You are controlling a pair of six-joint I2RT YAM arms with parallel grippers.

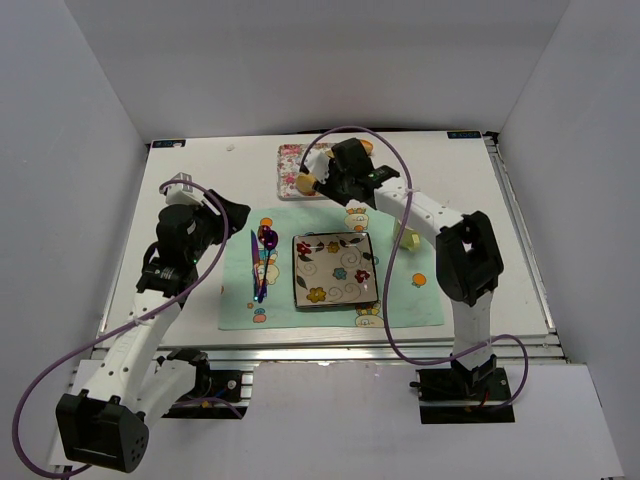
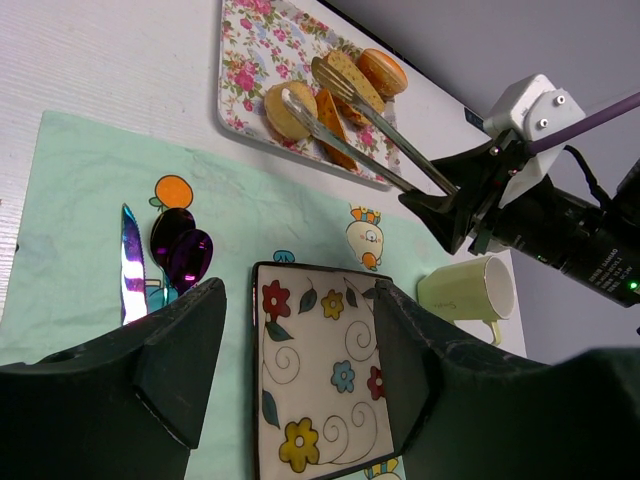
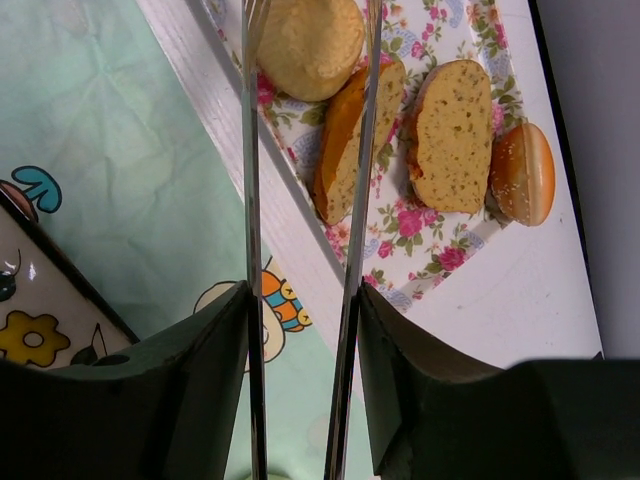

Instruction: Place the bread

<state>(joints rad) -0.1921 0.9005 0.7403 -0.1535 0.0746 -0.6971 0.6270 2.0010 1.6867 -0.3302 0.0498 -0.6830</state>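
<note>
**On the floral tray, four bread pieces, tongs over the round one**

At the far side of the table (image 1: 200, 170), one floral tray (image 3: 440, 245) holds four pieces. They are the bread (image 3: 310, 45), two darker toasted slices (image 3: 450, 135) and one glossy orange-brown bun (image 3: 525, 170). The bread is a small, pale golden-yellow disc, the lightest of the four, with a slightly rough top. It lies at the tray's end nearest the placemat (image 1: 240, 300), touching one slice.

The right tool (image 3: 300, 310) pinches one pair of metal tongs (image 3: 250, 250) by the arms. The tong tips flank the bread; whether they press it cannot be told. The left tool (image 2: 300, 330) is spread wide with nothing between its fingers, above the placemat.

On the mint-green placemat lie one square flowered plate (image 1: 334, 268), one shiny knife (image 2: 130, 270) and two purple spoons (image 2: 190, 255). One pale green mug (image 2: 465, 290) stands upright just beside the plate.
</note>
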